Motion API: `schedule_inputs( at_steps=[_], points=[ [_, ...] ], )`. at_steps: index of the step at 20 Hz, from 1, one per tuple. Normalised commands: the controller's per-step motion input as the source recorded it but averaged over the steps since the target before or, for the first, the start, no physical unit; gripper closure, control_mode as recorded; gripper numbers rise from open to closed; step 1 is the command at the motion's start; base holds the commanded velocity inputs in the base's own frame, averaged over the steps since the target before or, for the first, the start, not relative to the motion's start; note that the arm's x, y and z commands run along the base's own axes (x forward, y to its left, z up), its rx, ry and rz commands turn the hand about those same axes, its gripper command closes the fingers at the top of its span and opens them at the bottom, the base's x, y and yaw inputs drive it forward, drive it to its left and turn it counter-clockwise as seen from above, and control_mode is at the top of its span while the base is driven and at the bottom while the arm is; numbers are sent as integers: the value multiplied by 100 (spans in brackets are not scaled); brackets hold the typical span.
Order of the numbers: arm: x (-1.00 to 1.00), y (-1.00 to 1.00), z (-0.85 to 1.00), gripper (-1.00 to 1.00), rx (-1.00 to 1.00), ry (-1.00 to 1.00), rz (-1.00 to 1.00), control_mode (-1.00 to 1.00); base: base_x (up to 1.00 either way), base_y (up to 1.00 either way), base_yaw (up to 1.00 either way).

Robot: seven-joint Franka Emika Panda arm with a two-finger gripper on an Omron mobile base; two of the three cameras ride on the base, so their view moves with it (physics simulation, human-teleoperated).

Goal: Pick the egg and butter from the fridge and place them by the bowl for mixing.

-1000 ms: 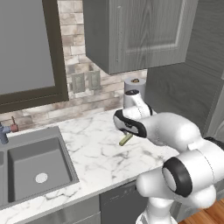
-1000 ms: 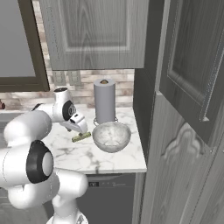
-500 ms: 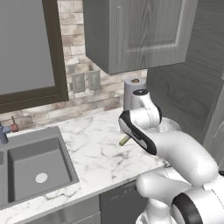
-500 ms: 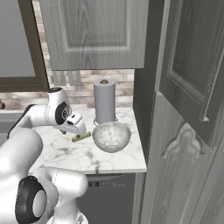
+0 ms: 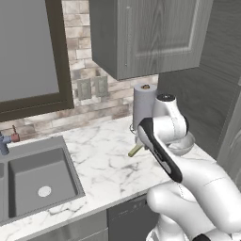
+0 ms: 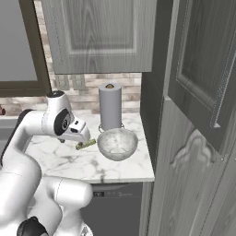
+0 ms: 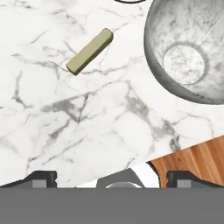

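The butter (image 7: 89, 51), an olive-yellow stick, lies flat on the marble counter (image 7: 65, 122), just left of the grey bowl (image 7: 156, 74). From the base views the butter (image 5: 135, 150) (image 6: 85, 144) sits close beside the bowl (image 6: 116, 152) (image 5: 189, 142), not touching it. My gripper (image 7: 114, 177) hangs above the counter, back from the butter, its fingertips (image 7: 41, 177) wide apart with nothing between them. In the right base view the gripper (image 6: 84, 137) hovers up and to the left of the butter, open. The egg and the fridge are out of view.
A paper towel roll (image 6: 109, 107) (image 5: 143, 106) stands behind the bowl by the brick wall. A sink (image 5: 37, 179) with a faucet (image 5: 7, 141) is at the left. Tall grey panelled doors (image 6: 198, 138) rise right of the counter. Wood floor (image 7: 192, 162) shows past the counter's edge.
The arm has swung and its elbow has come forward, while the hand has drawn up and back from the butter. The butter and bowl have stayed put.
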Motion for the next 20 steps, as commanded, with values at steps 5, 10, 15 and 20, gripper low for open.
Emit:
schedule_inputs(
  at_steps=[5, 10, 15, 20],
  points=[
    [-40, -4, 20, -100, 0, -12, 8, -100, 0, 0, 0],
    [-23, 0, 11, -100, 0, -1, 0, -100, 0, 0, 0],
    [0, 0, 0, -100, 0, 0, 0, 100, 0, 0, 0],
    [0, 0, 0, -100, 0, 0, 0, 100, -49, 0, 12]
  ],
)
